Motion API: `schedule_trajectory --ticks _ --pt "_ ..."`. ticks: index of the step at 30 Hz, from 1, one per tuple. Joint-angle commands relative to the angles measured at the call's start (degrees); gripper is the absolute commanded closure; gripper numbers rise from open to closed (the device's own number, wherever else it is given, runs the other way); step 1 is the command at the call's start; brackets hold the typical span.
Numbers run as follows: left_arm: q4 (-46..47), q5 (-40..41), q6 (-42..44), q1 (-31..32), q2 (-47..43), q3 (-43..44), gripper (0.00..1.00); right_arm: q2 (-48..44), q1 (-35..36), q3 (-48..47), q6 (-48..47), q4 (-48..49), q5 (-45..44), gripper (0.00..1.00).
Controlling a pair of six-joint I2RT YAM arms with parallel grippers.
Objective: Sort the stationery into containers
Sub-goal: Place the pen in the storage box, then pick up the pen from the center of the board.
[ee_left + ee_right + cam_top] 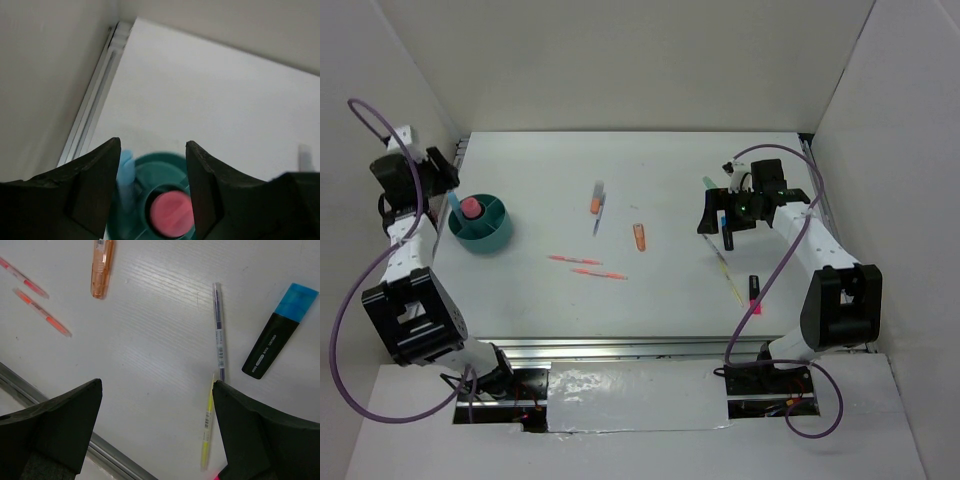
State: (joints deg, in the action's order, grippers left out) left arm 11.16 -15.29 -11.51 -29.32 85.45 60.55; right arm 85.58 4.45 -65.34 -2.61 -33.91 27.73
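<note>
Both claws spread and empty: left gripper (152,145) above the round teal plastic tub (493,239), right gripper (156,390) above loose pens.
My left jaws stand apart over the tub, which holds a stubby pink-capped tube (171,215) and a light blue pen (126,172). Under my right jaws, wide apart, lie a slim grey pen (218,330), a thin yellow pen (207,427) and a black blue-capped highlighter (280,330) on the white table (150,340).
</note>
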Motion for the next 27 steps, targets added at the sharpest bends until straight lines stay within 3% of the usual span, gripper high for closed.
schedule_trajectory --ticks 1,5,10,15,27 --pt "-4.5 -6.5 5.3 6.4 -4.8 13.2 0.34 -0.8 -0.2 -2.2 0.6 0.9 0.0 0.03" --pt "-14.7 -3.1 7.2 17.6 -2.1 20.5 0.38 -0.6 -0.2 -1.9 1.6 1.7 0.7 0.03" --pt "-15.5 3.3 5.7 30.7 5.2 20.4 0.39 -1.2 -0.5 -2.3 0.7 1.0 -0.2 0.03" --pt "-19.3 11.8 5.4 38.6 17.5 25.8 0.39 -2.9 -1.9 -4.4 -1.9 -0.6 -2.5 0.03" --pt "-29.3 9.8 -1.2 40.7 40.6 47.3 0.39 -3.7 -4.0 -2.0 -1.9 -0.1 -1.3 0.03"
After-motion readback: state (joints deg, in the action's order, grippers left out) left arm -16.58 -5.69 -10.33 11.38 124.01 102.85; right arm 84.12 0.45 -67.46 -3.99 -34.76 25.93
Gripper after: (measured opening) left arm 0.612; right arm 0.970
